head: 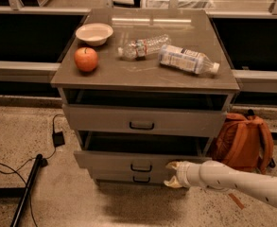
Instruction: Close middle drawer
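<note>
The middle drawer (109,160) is the second grey front of the cabinet and has a small dark bar handle (141,167) at its centre. It stands pulled out, with a dark gap showing above its front. My gripper (170,174) is at the right part of that front, just right of the handle, with the white arm reaching in from the lower right. Its cream fingers (171,165) are spread apart, up against the drawer face, and hold nothing.
The top drawer (142,119) also stands slightly out. The lowest drawer (128,178) sits just under the middle one. On the cabinet top are an apple (86,59), a bowl (94,33) and two plastic bottles (187,59). An orange backpack (244,143) stands to the right, and cables and a pole (27,190) lie to the left.
</note>
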`<state>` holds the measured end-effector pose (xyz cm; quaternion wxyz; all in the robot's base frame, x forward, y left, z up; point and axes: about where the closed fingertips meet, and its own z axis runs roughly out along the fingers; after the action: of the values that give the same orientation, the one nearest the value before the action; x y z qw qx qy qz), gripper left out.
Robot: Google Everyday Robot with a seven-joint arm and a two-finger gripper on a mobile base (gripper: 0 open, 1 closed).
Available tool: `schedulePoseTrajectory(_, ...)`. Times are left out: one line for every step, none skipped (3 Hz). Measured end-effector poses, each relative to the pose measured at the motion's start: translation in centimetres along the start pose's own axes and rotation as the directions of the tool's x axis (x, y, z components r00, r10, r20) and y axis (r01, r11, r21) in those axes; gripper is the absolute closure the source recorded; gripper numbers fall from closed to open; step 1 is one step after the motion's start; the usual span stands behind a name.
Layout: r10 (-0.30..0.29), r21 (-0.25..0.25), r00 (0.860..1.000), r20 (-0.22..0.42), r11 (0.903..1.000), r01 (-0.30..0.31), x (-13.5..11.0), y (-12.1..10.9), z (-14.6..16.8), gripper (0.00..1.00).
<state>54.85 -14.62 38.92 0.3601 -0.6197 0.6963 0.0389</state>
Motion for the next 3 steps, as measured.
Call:
schedulePoseTrajectory(-0.001, -0.003, 1.0, 0.004, 1.0, 0.001, 0.0, 0.2, 0.0, 0.0)
schedulePoseTrajectory(-0.003, -0.012, 1.0, 0.017, 0.9999, 0.003, -0.1, 1.0, -0.2, 0.0)
schedulePoseTrajectory(-0.049, -0.051, 0.997, 0.067, 0.9973, 0.053, -0.9, 4.5, -2.2, 0.0)
